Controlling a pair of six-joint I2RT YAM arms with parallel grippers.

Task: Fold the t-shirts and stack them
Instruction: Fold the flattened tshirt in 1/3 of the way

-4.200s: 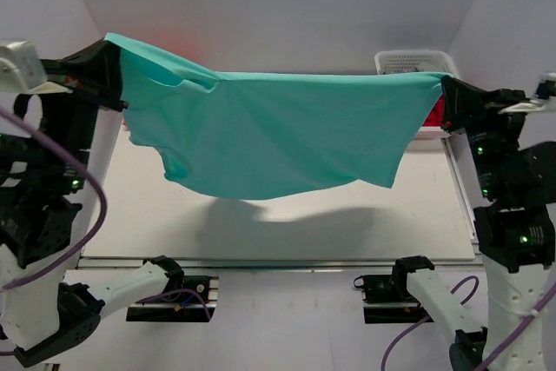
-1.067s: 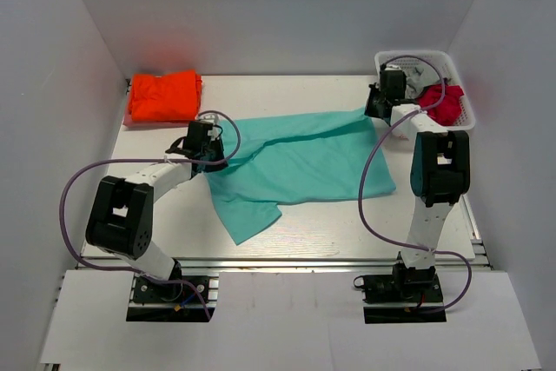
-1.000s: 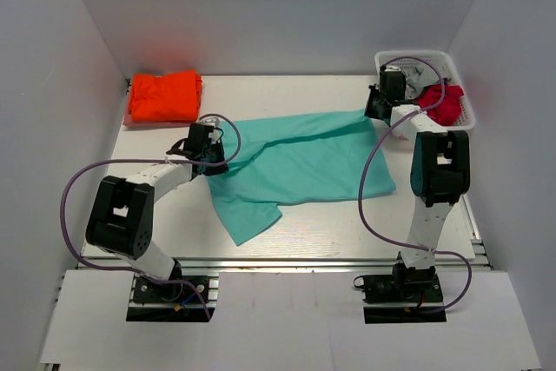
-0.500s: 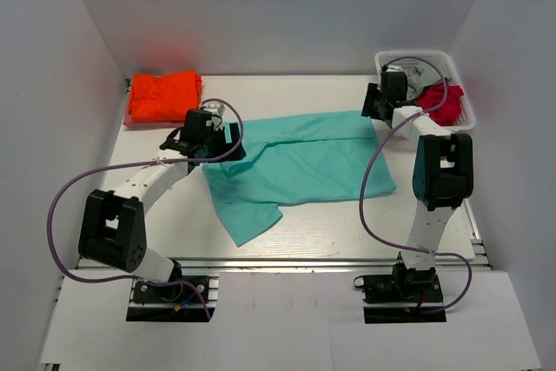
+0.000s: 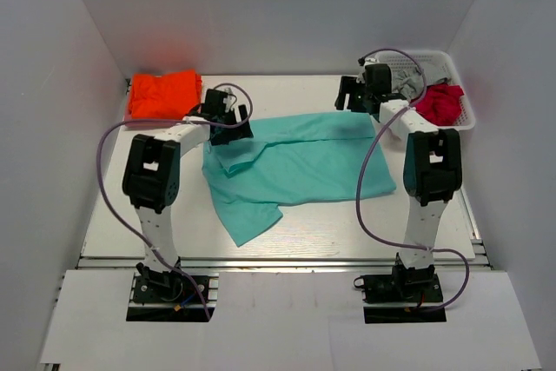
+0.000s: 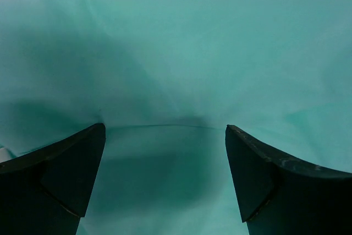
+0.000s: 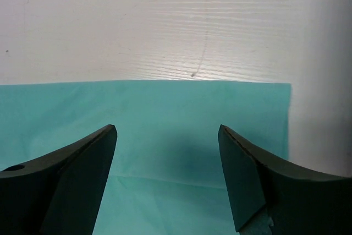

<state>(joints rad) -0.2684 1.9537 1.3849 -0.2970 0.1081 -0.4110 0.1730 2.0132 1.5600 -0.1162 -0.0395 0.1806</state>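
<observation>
The mint-teal t-shirt (image 5: 300,162) lies spread on the white table (image 5: 347,223), with a flap trailing toward the front left. The orange t-shirt (image 5: 163,95) sits folded at the back left corner. My left gripper (image 5: 236,122) hovers open over the teal shirt's back left edge. In the left wrist view its fingertips (image 6: 165,129) stand wide apart over teal cloth (image 6: 176,70), holding nothing. My right gripper (image 5: 349,95) is open above the shirt's back right corner. The right wrist view shows its jaws (image 7: 166,127) apart over the straight cloth edge (image 7: 165,103).
A white basket (image 5: 434,60) stands at the back right, holding a red cloth (image 5: 443,103) and a grey cloth (image 5: 407,84). White walls close in the left, back and right sides. Bare tabletop (image 7: 165,26) lies beyond the shirt's back edge.
Both grippers have opened and let go of the teal shirt. The left arm has swung toward the back and the right gripper has shifted left. The shirt's back edge now lies flat.
</observation>
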